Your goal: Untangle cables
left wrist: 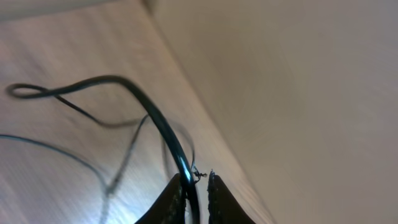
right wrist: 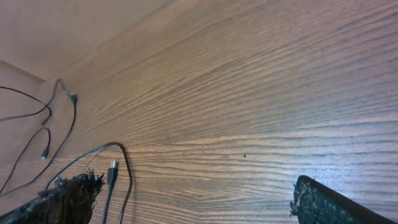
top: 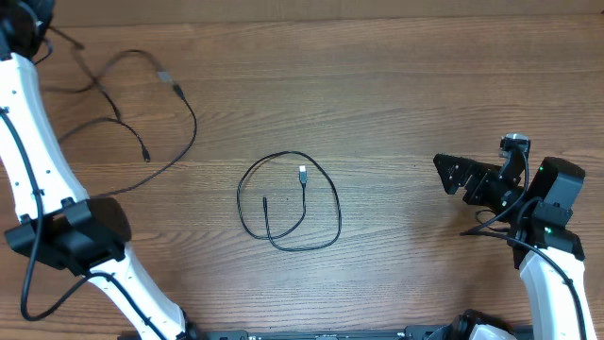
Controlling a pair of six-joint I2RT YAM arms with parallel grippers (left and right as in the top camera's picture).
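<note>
The wooden table (top: 396,76) takes up nearly everything I can see. The white left arm (top: 28,142) reaches from the near edge up its left side to the far-left corner. The right arm (top: 552,217) sits low at the right edge.

The sprawled cords (top: 193,123) lie in the far-left part of the table, just beside the left arm. They spread in loose curves that run mostly from the far corner back toward the near-left side. A grey plug (top: 165,76) sits along one of them, and a thin end (top: 146,156) points toward the near edge.

Through the wrist camera, the left gripper (left wrist: 196,183) has its fingers drawn close together. One black cord (left wrist: 155,118) arches up off the wood and runs down into the narrow gap. I cannot tell whether it is pinched or merely passing through.

The looped cord (top: 337,210) rests in the middle of the table, clear of both arms. It forms a roughly round ring, a little taller than it is wide. Its silver plug (top: 302,175) lies inside the ring, tip toward the far edge, with its lead trailing toward the near side. The dark end (top: 264,201) lies beside it, pointing the same way.

The right gripper (right wrist: 193,193) is spread wide and holds nothing. It points left at the looped cord and stands well apart from it.
</note>
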